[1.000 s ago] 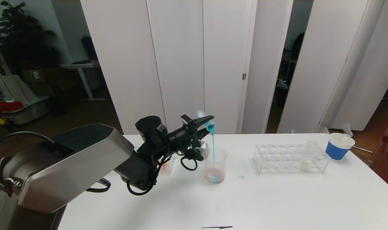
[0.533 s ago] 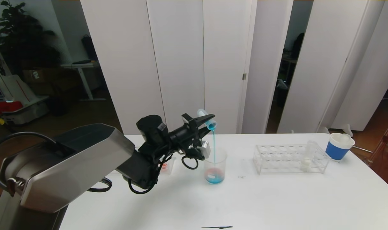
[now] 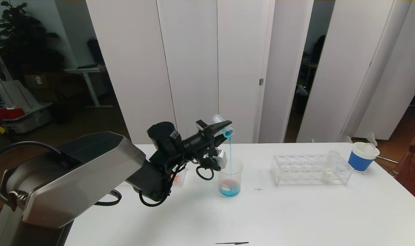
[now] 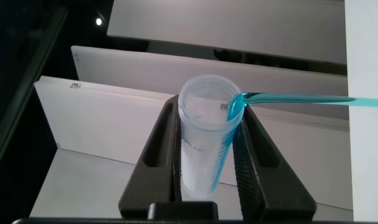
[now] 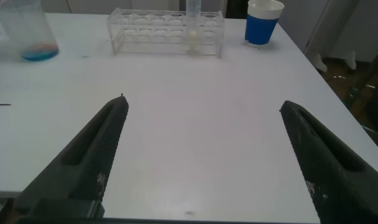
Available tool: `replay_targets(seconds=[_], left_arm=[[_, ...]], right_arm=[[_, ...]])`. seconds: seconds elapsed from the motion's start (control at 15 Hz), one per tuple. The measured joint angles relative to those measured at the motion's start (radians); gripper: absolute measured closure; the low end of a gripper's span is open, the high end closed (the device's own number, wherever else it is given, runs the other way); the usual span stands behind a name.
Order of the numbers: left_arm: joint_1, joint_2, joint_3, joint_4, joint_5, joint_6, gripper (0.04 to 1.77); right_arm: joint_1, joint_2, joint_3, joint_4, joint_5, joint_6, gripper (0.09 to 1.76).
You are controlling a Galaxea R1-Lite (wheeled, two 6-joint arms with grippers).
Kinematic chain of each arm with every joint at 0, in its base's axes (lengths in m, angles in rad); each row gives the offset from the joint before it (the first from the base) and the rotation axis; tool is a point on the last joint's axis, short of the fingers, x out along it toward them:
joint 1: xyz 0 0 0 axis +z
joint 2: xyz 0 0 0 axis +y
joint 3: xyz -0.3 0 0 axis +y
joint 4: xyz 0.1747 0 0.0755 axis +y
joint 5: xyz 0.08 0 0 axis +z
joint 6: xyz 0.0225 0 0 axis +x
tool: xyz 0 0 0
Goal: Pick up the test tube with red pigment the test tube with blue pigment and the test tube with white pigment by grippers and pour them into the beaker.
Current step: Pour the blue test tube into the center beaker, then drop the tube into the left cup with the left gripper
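My left gripper (image 3: 224,127) is shut on the test tube with blue pigment (image 3: 222,125), held tilted mouth-down above the beaker (image 3: 230,177). A thin blue stream falls from the tube's lip into the beaker, which holds blue liquid with a red patch. In the left wrist view the tube (image 4: 204,143) sits between the two fingers of the gripper (image 4: 209,107), nearly drained. The test tube with white pigment (image 3: 327,170) stands in the clear rack (image 3: 296,171) at the right. The test tube with red pigment is hidden; only a reddish spot (image 3: 175,176) shows behind the left arm. My right gripper (image 5: 202,104) hangs open over bare table.
A blue-and-white paper cup (image 3: 361,156) stands at the table's far right, beyond the rack. A short black mark (image 3: 232,243) lies near the front edge. White partition panels rise behind the table (image 3: 296,212). The right wrist view also shows the beaker (image 5: 24,31) and rack (image 5: 167,31).
The left gripper has lifted and tipped the blue tube a little further. The stream kept running and the liquid in the beaker turned bluer. The right arm has not moved.
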Motion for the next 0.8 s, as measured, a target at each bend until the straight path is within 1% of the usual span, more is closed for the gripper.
replay_targets(seconds=[0.8], left_arm=[[0.001,-0.019,-0.004,-0.001,0.000,0.010,1.25]], right_arm=[[0.000,0.000,0.000,0.000,0.000,0.000,0.10]])
